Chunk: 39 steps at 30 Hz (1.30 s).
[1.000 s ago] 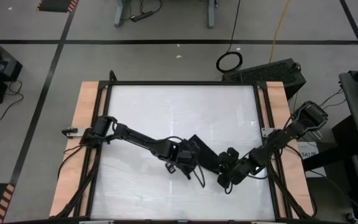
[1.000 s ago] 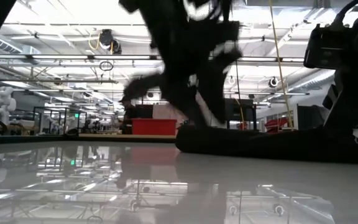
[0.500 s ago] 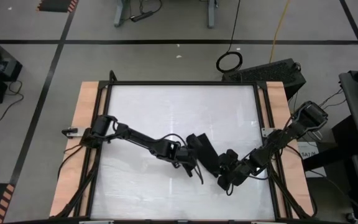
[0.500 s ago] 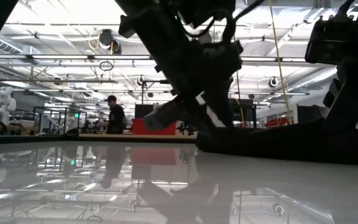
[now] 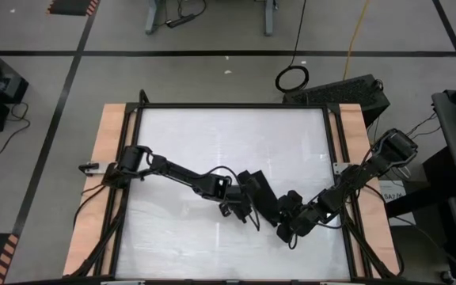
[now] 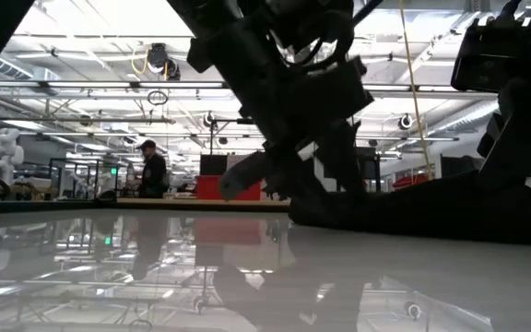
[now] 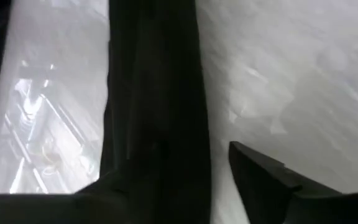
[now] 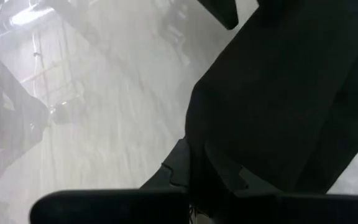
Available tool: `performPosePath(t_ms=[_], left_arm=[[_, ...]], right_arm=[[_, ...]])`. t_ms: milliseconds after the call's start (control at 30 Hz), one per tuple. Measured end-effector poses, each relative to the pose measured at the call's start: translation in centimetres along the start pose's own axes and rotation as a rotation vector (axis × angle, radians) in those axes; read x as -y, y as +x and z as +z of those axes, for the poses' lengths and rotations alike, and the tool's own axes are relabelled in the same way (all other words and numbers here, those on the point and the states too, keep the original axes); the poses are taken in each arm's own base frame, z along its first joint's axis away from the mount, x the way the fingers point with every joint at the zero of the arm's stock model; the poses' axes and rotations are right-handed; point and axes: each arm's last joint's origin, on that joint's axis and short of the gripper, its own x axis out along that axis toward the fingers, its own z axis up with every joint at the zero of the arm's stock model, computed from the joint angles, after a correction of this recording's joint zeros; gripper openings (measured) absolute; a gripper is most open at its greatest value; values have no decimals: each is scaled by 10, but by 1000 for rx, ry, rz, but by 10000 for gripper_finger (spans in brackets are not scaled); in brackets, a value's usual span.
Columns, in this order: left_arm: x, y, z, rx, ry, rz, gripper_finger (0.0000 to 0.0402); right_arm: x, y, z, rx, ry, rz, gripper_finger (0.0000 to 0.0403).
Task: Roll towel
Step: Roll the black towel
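We find the towel near the middle of the table, a narrow dark strip running between the two grippers. The left gripper sits at the towel's left side, low over the tabletop. In the left wrist view the towel lies as a long folded band right beside one finger, and the other finger is in plain view over the bare tabletop; the fingers stand apart, but we cannot tell for certain whether cloth is caught between them. The right gripper is at the towel's other end, just beside its near-right corner. Its jaws are clenched, and in the right wrist view the towel fills the space directly ahead of them; a grasp on the cloth seems likely there, though the view is too dark to confirm it. In the low view the towel lies as a low black mound on the table, under both arms.
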Motion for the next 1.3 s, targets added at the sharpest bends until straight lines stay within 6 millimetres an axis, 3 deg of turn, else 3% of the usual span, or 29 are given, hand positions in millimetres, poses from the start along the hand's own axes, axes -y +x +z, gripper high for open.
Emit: performPosePath(t_ms=[200,333,467,600,933,1100,1300], left_arm=[[-8,1,-5,7,-48,37,300],[-15,2,-10,5,-68,77,312],[-25,3,-16,33,-90,115,272],[-27,4,-23,66,-70,69,199],[-5,26,-22,26,134,-7,22],[-9,18,-11,14,126,-105,12],[-21,-11,13,115,-42,-393,7]], right_arm=[[-2,0,1,11,-6,17,9],[-2,0,1,12,-5,20,9],[-4,0,3,24,-17,40,9],[-6,0,4,35,-31,56,9],[-8,0,4,11,-80,95,9],[-9,0,2,-50,-140,132,33],[-21,-10,4,-168,-272,185,135]])
